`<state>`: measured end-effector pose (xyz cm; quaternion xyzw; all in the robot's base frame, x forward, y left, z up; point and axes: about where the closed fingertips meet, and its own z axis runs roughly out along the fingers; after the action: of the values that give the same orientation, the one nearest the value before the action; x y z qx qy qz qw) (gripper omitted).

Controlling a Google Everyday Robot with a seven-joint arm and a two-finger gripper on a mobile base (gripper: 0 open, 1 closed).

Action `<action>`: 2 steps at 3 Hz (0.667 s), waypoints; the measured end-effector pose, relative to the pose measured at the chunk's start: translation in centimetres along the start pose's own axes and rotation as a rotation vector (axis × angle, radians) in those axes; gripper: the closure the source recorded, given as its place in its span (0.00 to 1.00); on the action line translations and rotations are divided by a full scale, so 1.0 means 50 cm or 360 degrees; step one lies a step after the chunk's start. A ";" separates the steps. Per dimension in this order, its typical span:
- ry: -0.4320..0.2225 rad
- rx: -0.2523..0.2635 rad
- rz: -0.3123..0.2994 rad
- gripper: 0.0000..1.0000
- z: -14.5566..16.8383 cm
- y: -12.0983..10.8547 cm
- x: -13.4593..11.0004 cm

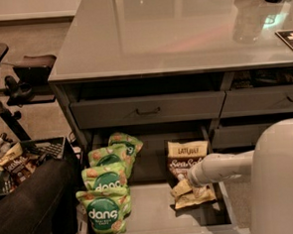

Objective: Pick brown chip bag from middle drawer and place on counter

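Observation:
The brown chip bag, dark brown with a cream top band and "Sea Salt" lettering, lies at the right side of the open middle drawer. Its lower end is crumpled. My gripper, at the end of the white arm reaching in from the right, is down on the middle of the bag and hides part of it. The glossy grey counter spans the view above the drawers.
Several green "dang" bags lie in the drawer's left half. The upper drawer is closed, with more drawers at right. A dark bag and clutter sit on the floor at left. A checkered item lies on the counter's right edge.

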<state>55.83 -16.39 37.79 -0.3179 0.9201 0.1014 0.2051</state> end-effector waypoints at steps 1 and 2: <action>0.0015 -0.0007 0.0039 0.00 0.026 -0.001 0.009; 0.0016 -0.0008 0.0039 0.19 0.027 -0.001 0.010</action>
<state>55.95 -16.27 36.37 -0.3075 0.9247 0.1046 0.1985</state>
